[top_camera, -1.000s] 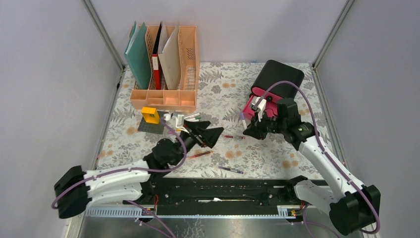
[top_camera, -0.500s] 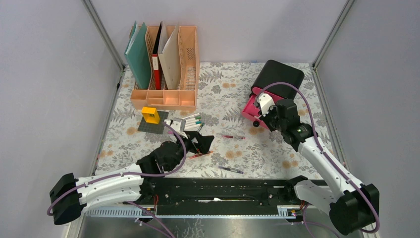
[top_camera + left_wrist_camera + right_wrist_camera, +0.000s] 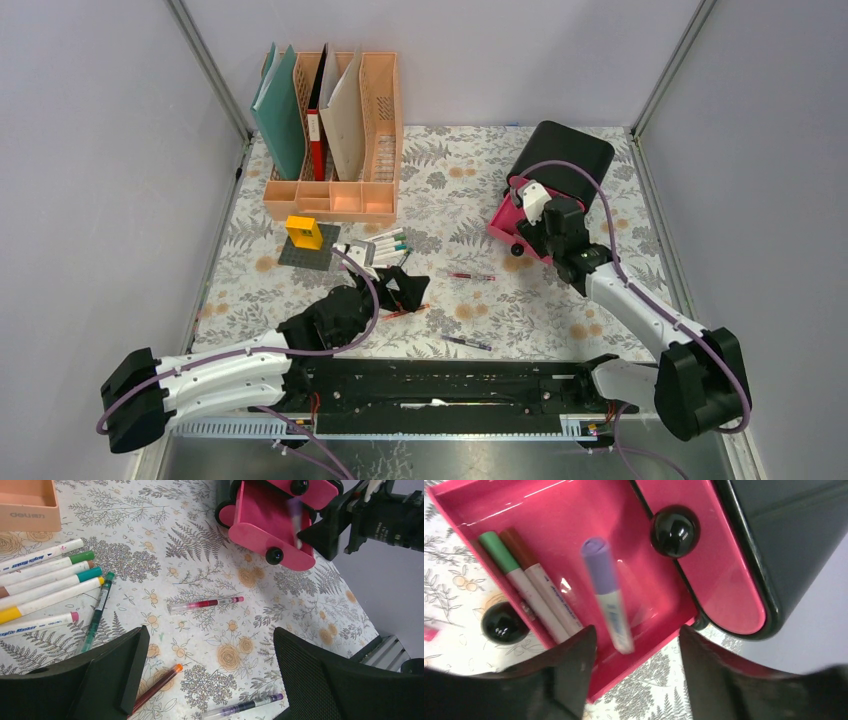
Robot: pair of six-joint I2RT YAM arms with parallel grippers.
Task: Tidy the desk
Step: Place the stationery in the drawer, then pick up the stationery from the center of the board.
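Observation:
The desk [image 3: 450, 180] has a white cloth with fern leaves and flowers. My right gripper [image 3: 638, 635] hangs open over the pulled-out pink drawer [image 3: 574, 510]. A purple-capped marker [image 3: 606, 590] lies loose between the jaws, its lower end blurred, touching neither finger. Green-capped [image 3: 506, 562] and brown-capped [image 3: 539, 585] markers lie in the drawer. My left gripper [image 3: 210, 645] is open and empty above the cloth. An orange-capped pen [image 3: 155, 690] and a purple pen [image 3: 240, 707] lie under it, and a red pen [image 3: 205, 603] beyond it.
A row of white markers [image 3: 380, 245] and a green pen [image 3: 97, 612] lie left of my left gripper. A yellow block [image 3: 304, 232] stands on a grey plate. The peach file rack [image 3: 335, 150] is at the back left, the black drawer box [image 3: 560, 155] at the back right.
My right gripper moved back over the pink drawer, then opened and let go of the purple-capped marker. My left arm drew back toward the near edge and now holds still.

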